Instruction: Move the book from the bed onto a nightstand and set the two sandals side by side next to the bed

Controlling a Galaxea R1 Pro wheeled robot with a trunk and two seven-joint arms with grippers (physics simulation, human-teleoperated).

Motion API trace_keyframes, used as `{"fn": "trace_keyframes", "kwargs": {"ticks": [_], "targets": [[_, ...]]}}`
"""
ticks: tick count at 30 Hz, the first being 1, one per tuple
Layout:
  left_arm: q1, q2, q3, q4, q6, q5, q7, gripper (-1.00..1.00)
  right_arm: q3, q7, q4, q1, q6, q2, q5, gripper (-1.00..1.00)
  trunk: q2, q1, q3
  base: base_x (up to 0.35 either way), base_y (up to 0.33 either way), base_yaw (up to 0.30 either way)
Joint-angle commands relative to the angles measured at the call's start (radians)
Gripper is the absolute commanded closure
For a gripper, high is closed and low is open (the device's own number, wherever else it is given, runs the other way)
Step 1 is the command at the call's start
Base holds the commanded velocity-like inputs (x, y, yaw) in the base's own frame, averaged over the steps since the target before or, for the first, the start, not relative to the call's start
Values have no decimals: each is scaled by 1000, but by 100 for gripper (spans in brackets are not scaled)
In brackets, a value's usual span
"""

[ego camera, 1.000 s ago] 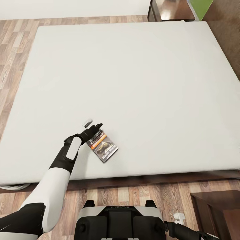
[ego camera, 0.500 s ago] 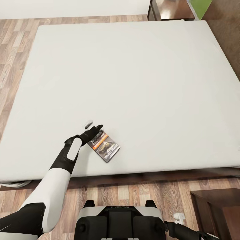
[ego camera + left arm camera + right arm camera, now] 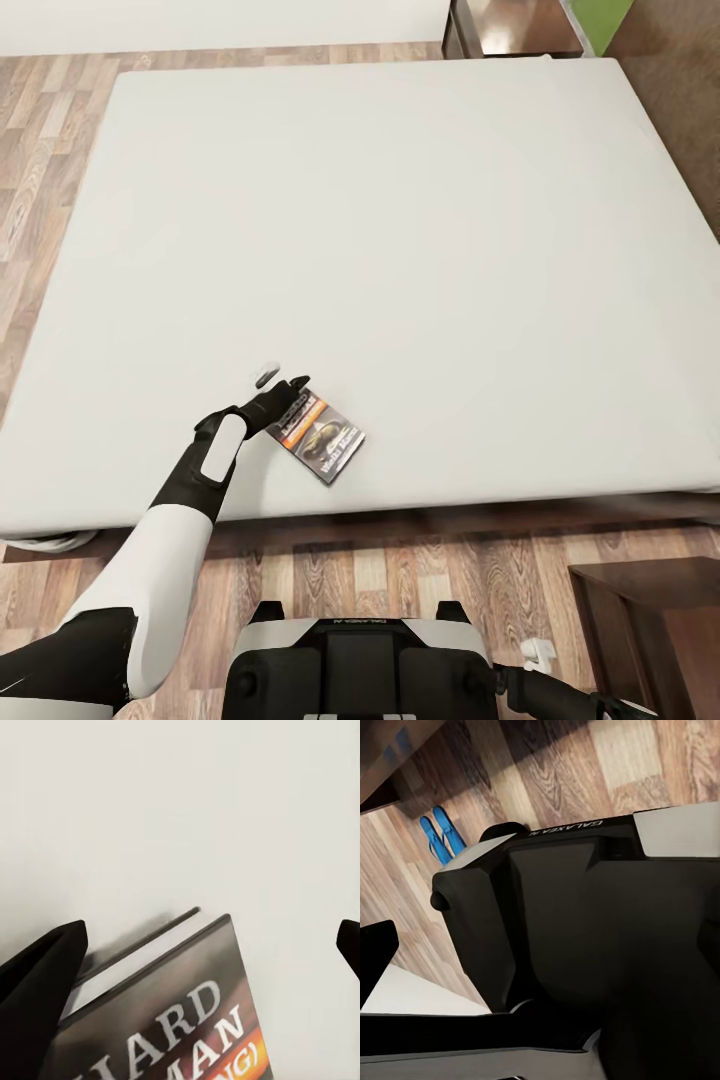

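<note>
Reaching from the lower left of the head view, the left gripper (image 3: 277, 381) sits at the top-left corner of the book (image 3: 321, 436), its fingers spread apart with one dark tip on either side of that corner; the left wrist view shows the same — a dark finger (image 3: 37, 990) at the lower left edge of the frame, the other at the far right edge, and the book (image 3: 169, 1020) between them, nothing clamped yet; the cover lies flat on the bed (image 3: 400, 250), tilted, in the lower-left part of the mattress close to its near edge; white lettering and an orange band show on the dark cover.

A nightstand (image 3: 650, 630) stands on the wood-plank floor (image 3: 400, 580) at the lower right of the head view, and another (image 3: 510, 28) at the top, past the far edge of the bed.

The right gripper (image 3: 538, 655) shows low at the bottom right beside the robot's trunk; whether its fingers are apart or together cannot be told; the right wrist view looks across the dark base to the two sandals (image 3: 441, 832) — blue, lying side by side on the floor at the upper left of that frame.
</note>
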Motion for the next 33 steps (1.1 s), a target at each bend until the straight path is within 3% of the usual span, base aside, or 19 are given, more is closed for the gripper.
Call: {"fn": "trace_keyframes", "kwargs": {"ticks": [1,11,33], "targets": [[0,-1,5,1,11,0,-1,-100,0,4,0,0,10,0,-9,-100,0,0,-1,-4,0,-17],[0,-2,5,5,11,0,-1,-100,0,4,0,0,10,0,-9,-100,0,0,1,-1,0,-138],[0,-3,5,44,9,0,-1,-100,0,4,1,0,10,0,-9,-100,0,0,2,-78,0,-4]]}}
